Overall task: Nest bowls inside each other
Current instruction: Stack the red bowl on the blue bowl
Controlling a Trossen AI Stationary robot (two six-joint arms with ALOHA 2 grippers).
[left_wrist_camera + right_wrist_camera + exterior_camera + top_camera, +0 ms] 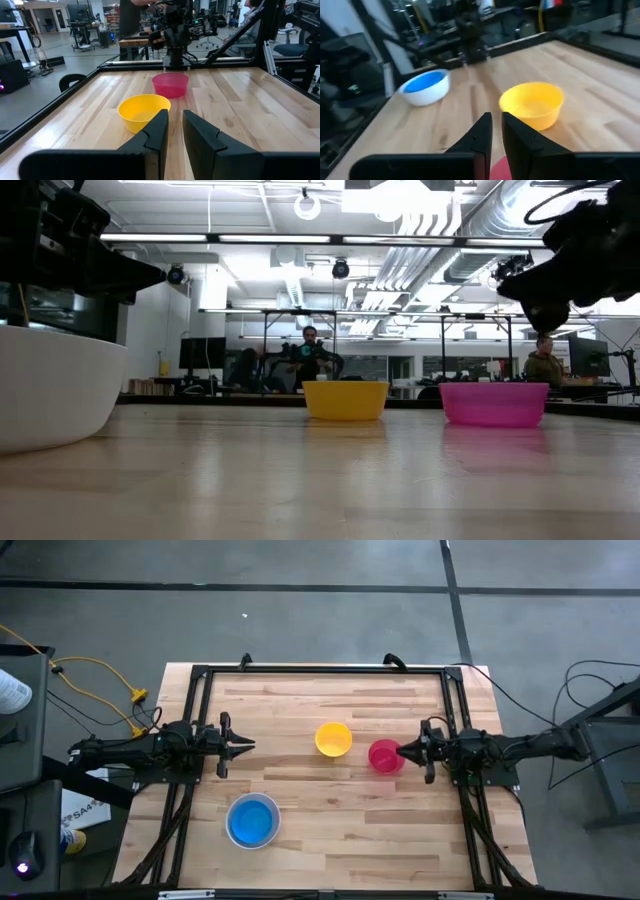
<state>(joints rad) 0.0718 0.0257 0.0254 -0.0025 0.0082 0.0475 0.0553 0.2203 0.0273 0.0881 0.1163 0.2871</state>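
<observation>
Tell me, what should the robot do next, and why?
Probably lower the right gripper onto the pink bowl's rim. It hangs over that rim with its jaws nearly closed and empty, and the yellow bowl sits close beside it, ready for nesting.

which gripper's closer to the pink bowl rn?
Right. The right gripper sits at the pink bowl's rim; the left gripper waits across the table, beyond the yellow bowl.

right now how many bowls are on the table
4 seen: yellow bowl mid-table, pink bowl beside it by the right arm, blue bowl nested in white bowl. More could hide inside.
</observation>
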